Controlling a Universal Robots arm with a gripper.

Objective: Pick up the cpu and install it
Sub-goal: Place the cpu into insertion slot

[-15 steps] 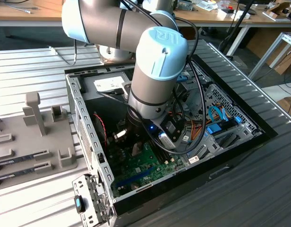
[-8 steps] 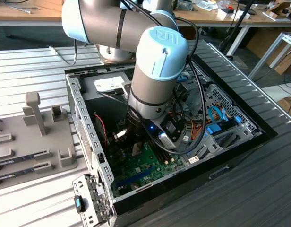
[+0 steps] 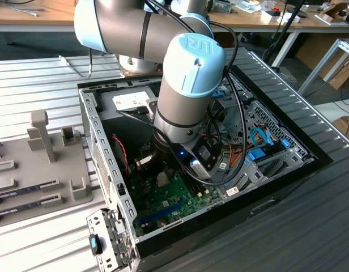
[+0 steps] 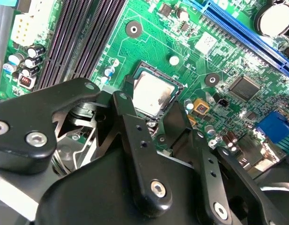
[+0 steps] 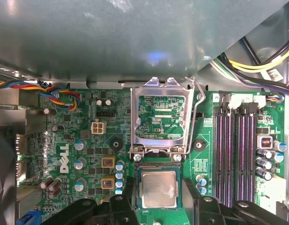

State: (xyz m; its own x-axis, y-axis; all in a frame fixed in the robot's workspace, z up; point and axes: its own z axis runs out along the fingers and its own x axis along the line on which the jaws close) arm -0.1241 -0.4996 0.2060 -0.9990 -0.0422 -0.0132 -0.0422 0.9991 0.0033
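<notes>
The cpu (image 5: 158, 189) (image 4: 151, 93), a small square chip with a silvery top, lies flat in the socket of the green motherboard (image 5: 88, 154) (image 3: 177, 198). In both wrist views my gripper (image 5: 158, 204) (image 4: 147, 105) hangs right over it. Its black fingers (image 4: 123, 105) flank the chip on two opposite sides with a narrow gap, so it looks open. The socket's metal load plate (image 5: 158, 117) stands swung up beside the cpu, and its wire lever (image 5: 197, 117) is raised. In the exterior view my arm (image 3: 186, 85) reaches down into the open computer case (image 3: 98, 147).
Memory slots (image 5: 236, 154) run beside the socket, and a blue expansion slot (image 4: 247, 37) crosses the board. Coloured cable bundles (image 5: 55, 93) and the case walls crowd the board. A grey fixture tray (image 3: 44, 164) with narrow sticks sits at the exterior view's left.
</notes>
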